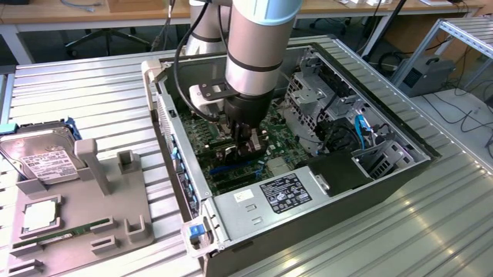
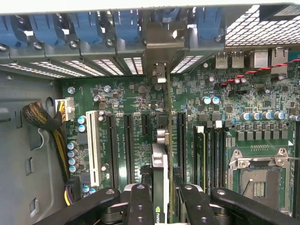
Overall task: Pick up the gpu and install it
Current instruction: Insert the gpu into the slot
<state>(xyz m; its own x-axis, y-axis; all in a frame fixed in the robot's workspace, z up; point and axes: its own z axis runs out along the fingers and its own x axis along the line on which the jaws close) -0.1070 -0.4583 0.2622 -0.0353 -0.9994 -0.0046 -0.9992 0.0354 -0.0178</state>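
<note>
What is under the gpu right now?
The green motherboard with its black slots lies beneath the gpu. The slot directly below is hidden by the card itself.

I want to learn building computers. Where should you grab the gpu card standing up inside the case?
Probably by its upper edge, coming straight down from above. The gpu stands on edge over the motherboard, so its two flat faces suit a pinch; the gripper holds it that way.
</note>
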